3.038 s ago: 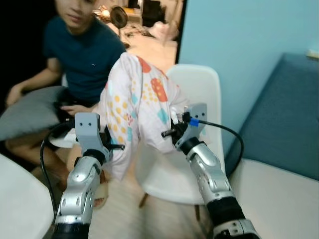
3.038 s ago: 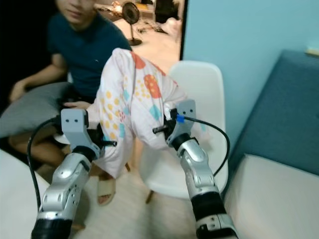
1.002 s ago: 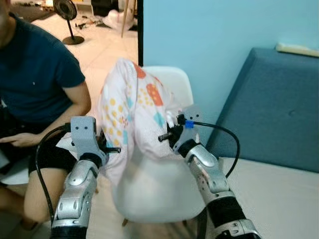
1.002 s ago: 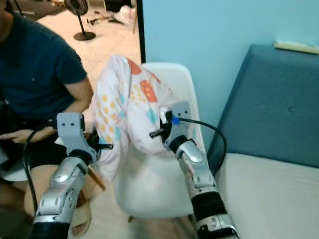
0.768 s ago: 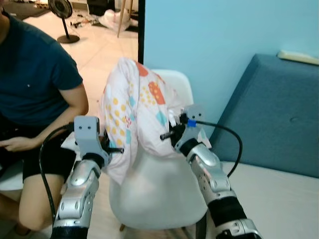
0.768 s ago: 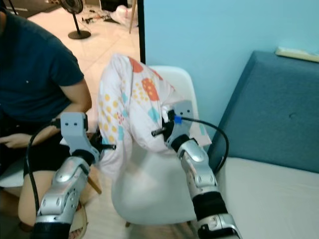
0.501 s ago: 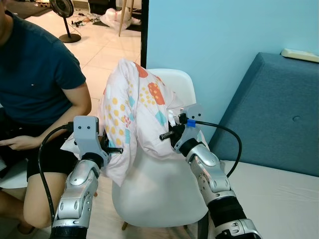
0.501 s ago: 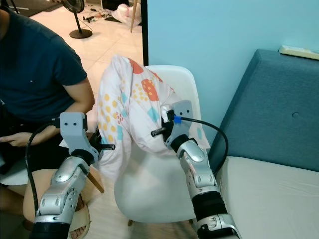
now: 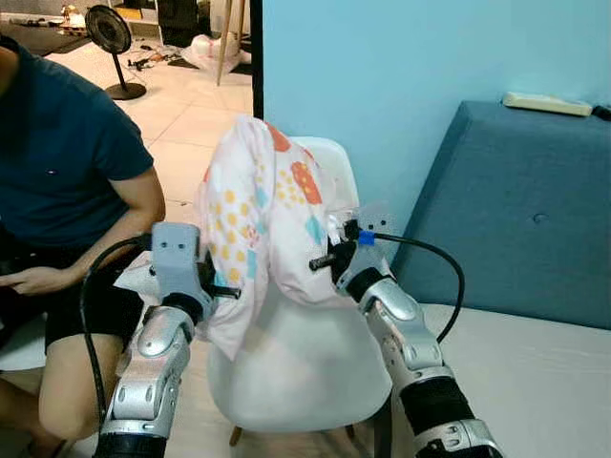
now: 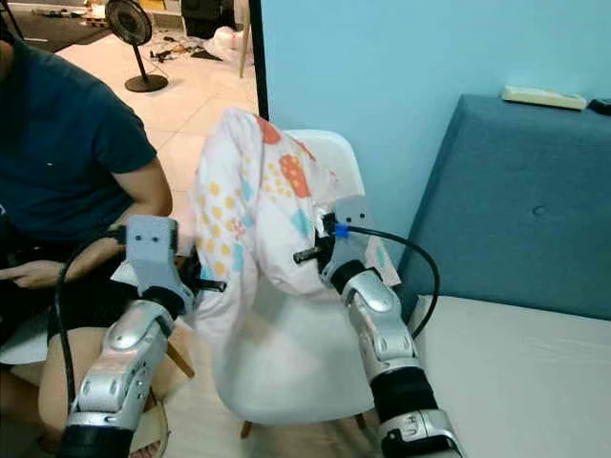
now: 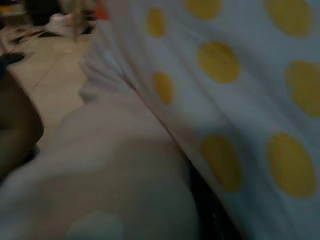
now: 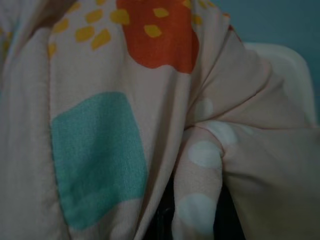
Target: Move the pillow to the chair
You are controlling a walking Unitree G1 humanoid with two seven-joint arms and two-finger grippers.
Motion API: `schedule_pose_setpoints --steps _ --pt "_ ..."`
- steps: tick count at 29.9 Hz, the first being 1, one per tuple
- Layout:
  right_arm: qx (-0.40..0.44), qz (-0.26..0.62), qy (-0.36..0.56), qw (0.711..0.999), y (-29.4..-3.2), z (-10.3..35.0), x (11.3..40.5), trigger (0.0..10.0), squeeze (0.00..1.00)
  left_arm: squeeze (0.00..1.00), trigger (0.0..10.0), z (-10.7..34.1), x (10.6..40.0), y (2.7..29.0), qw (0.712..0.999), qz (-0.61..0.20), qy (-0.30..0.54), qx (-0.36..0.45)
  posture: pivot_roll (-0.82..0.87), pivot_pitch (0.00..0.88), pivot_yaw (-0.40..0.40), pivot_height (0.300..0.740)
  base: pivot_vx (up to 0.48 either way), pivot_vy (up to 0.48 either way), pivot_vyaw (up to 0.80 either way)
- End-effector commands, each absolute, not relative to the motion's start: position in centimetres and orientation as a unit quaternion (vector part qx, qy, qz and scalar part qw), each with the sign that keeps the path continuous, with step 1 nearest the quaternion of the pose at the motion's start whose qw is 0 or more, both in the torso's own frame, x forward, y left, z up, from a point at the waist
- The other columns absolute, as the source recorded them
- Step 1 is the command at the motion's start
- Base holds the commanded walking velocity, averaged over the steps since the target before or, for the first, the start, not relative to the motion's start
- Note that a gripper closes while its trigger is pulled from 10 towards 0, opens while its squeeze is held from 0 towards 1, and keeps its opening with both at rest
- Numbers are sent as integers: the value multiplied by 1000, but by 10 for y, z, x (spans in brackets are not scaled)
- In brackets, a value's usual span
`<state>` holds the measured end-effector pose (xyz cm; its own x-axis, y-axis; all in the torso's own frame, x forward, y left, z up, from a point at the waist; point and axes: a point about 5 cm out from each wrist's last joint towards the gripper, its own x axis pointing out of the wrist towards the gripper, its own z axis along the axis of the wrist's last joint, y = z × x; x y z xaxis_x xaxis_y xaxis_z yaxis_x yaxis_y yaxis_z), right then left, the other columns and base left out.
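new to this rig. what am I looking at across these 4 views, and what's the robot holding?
It is a Unitree G1 humanoid with two silver arms, each ending in a two-fingered gripper. The two wide pictures come from a stereo camera on its head, looking forward and down. The two close-ups come from cameras on its wrists, looking along the fingers, so they show mostly fabric.

The robot holds a patterned pillow in the air between both arms: the left gripper at its lower left edge, the right gripper at its right side. The fingers are buried in the fabric, so the exact grip cannot be seen. The pillow hangs over a white chair, its lower end not yet resting on the seat.

A seated person is on the left; a blue sofa is on the right.
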<state>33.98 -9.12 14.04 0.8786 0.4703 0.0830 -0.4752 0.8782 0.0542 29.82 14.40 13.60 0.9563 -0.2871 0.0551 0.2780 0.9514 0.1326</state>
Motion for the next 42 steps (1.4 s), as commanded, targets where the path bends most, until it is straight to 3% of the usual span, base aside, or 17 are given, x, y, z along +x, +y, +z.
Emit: schedule_pose_setpoints --steps 1,8,27,30,42 --pt "25 276 -58 959 -76 148 338 10000 0 0 10000 136 296 124 969 -213 -53 116 58 60 -37 710 0 0 0" --pt "13 278 -50 959 -77 142 335 10000 0 0 10000 131 297 136 964 -203 -43 167 56 58 -38 696 0 0 0" --pt "12 240 -55 969 -107 143 342 10000 0 0 10000 124 291 142 959 -206 -35 189 59 78 -38 671 0 0 0" --pt "5 225 -53 973 -118 144 344 10000 0 0 10000 122 289 147 958 -204 -31 198 58 82 -37 651 0 0 0" --pt "7 227 -48 973 -123 140 343 10000 0 0 10000 122 293 170 955 -175 -23 238 65 91 -44 627 0 0 0"
